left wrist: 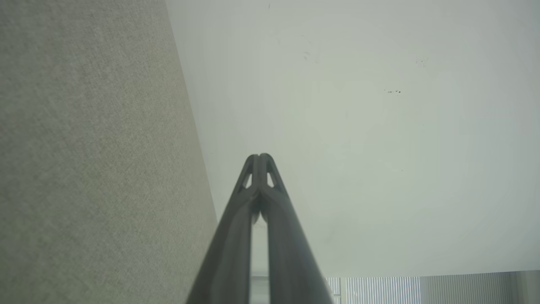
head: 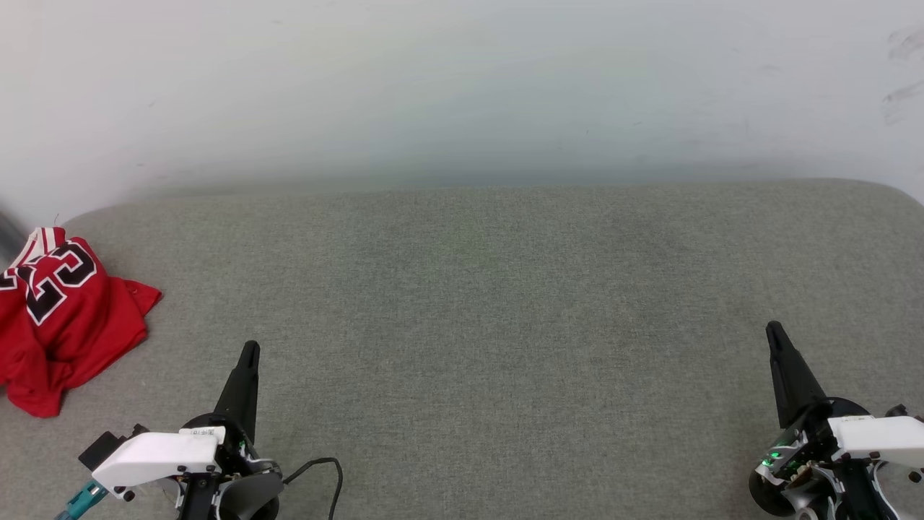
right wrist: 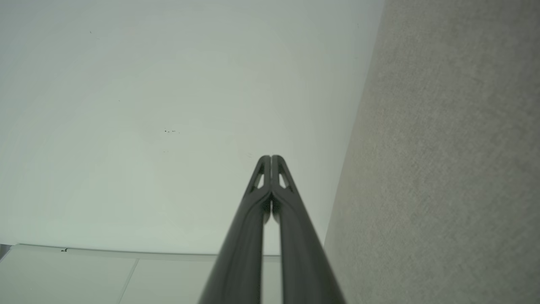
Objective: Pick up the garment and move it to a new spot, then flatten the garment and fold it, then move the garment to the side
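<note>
The left gripper [head: 250, 349] [left wrist: 260, 157] is seen fully closed, its two dark fingers pressed together along their length, and nothing is held in it. The right gripper [head: 774, 329] [right wrist: 271, 158] is likewise closed on nothing. Both are held low over the grey surface [head: 462, 303], tips pointed toward the far wall [head: 462, 87], and they are set well apart. A small white label [head: 206, 432] is carried on the left wrist, its print too small to be read; a black cable [head: 328, 466] is looped just beside it.

Between the grippers a broad stretch of surface is spread, reaching to a far edge that is met by the wall and rounded off at both far corners.

The garment [head: 65, 318] is found at the surface's left edge, left of the left gripper and apart from it, crumpled in a red heap and cut by the picture's left border. Its visible part is longer from far to near than across, and one red corner is pointed rightward toward the middle. Striped trim [head: 43, 242] is shown at its far end. The number "23" [head: 54, 282] can be read in black with white edging, turned well away from upright.
</note>
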Motion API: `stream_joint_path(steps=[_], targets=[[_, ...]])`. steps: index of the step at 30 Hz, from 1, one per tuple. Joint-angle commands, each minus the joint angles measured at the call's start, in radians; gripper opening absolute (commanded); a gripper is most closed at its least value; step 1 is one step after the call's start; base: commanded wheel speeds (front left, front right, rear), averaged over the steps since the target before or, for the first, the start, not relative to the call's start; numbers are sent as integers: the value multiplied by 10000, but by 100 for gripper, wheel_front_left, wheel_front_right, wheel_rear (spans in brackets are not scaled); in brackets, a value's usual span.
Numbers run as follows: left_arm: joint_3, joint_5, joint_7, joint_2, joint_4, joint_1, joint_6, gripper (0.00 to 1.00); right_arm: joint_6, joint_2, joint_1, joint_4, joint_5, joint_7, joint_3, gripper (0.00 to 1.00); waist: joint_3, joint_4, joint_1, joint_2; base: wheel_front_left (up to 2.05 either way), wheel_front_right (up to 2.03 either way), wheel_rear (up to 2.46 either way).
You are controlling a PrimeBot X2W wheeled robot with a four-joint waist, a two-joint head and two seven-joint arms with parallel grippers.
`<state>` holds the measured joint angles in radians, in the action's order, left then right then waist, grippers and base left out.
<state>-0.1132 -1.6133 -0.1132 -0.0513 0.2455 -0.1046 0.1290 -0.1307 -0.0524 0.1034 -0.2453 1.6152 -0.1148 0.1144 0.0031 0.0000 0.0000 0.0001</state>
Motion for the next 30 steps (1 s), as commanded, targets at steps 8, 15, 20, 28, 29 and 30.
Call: stream_joint_path(steps=[8,15,20,28,29,30], targets=[[-34,27,-54,9,12,-85,33,0,0,37,100,-12,-54,-8,3,0,0,0,0,-1,0,0,0],[-35,27,-52,9,12,-85,33,0,0,36,100,-12,-53,-7,1,0,0,0,0,-1,0,0,0],[-35,27,-52,9,12,-85,33,0,0,36,100,-12,-52,-7,0,0,0,0,0,-1,0,0,0],[-35,28,-53,10,12,-85,33,0,0,36,100,-12,-51,-6,-1,0,0,0,0,-1,0,0,0],[-35,28,-53,10,12,-85,33,0,0,36,100,-12,-51,-5,-1,0,0,0,0,-1,0,0,0],[-35,28,-53,10,12,-85,33,0,0,36,100,-12,-51,-5,-1,0,0,0,0,-1,0,0,0]])
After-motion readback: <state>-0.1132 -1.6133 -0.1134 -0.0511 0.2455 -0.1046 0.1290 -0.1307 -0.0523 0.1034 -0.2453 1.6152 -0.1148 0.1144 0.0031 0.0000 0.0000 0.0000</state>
